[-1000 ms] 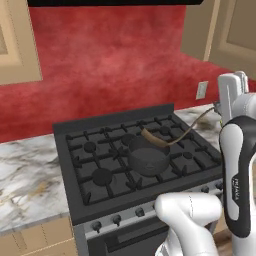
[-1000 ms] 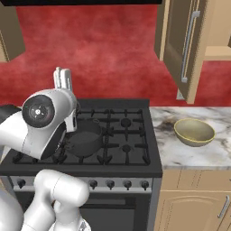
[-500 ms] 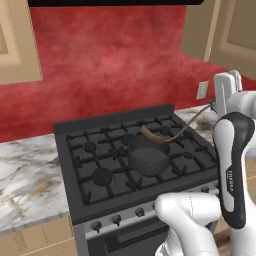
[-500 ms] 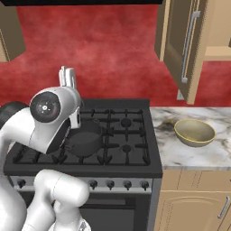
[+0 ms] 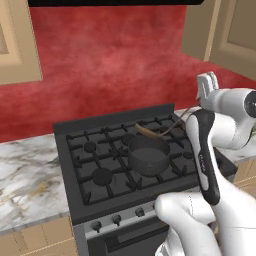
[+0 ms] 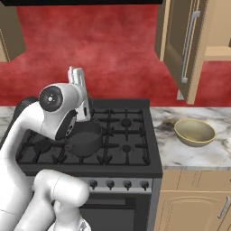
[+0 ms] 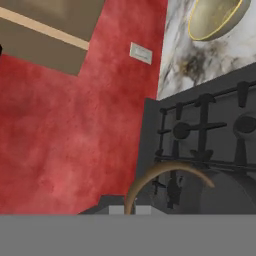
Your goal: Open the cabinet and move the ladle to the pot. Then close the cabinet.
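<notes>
Left base view: the pot (image 5: 149, 155) sat on the stove (image 5: 100, 165) at centre, the ladle (image 5: 150, 133) held by the gripper, its head in the air by the pot's back rim toward 1 o'clock. The gripper (image 5: 206, 86) stood at 3 o'clock, raised, its fingers closed on the ladle's handle. Right base view: the cabinet (image 6: 180, 45) door hung open at 1 o'clock, a yellowish bowl (image 6: 194, 132) at 3 o'clock
</notes>
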Tool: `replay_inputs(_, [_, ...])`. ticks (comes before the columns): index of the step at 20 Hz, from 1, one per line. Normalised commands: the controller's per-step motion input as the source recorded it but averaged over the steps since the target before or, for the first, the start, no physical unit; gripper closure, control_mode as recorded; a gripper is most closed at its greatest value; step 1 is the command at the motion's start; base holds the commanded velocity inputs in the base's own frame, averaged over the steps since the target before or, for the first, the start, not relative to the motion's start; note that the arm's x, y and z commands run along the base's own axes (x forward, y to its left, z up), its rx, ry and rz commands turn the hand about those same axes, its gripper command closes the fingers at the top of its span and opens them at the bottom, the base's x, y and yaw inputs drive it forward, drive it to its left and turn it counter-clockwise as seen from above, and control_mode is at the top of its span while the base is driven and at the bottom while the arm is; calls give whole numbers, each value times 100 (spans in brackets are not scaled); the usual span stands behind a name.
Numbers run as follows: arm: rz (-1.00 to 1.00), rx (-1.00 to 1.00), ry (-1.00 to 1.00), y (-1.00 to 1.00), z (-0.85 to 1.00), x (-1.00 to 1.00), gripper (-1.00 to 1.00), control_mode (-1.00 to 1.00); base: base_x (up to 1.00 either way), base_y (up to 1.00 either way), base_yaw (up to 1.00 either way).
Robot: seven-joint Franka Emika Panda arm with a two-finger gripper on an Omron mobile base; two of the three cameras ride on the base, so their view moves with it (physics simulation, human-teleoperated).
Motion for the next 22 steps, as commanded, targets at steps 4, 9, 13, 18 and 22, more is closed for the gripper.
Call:
replay_inputs(4, [-14, -13, 0, -15, -19, 62, 100, -100, 0, 0, 0])
replay_inputs(9, [-12, -12, 0, -14, -13, 53, 100, -100, 0, 0, 0])
replay_inputs(13, [-8, -10, 0, -13, -16, 32, 100, -100, 0, 0, 0])
replay_inputs(18, [-1, -6, 0, -8, -28, 24, 100, -100, 0, 0, 0])
replay_inputs(22, [0, -1, 1, -11, -30, 19, 100, -100, 0, 0, 0])
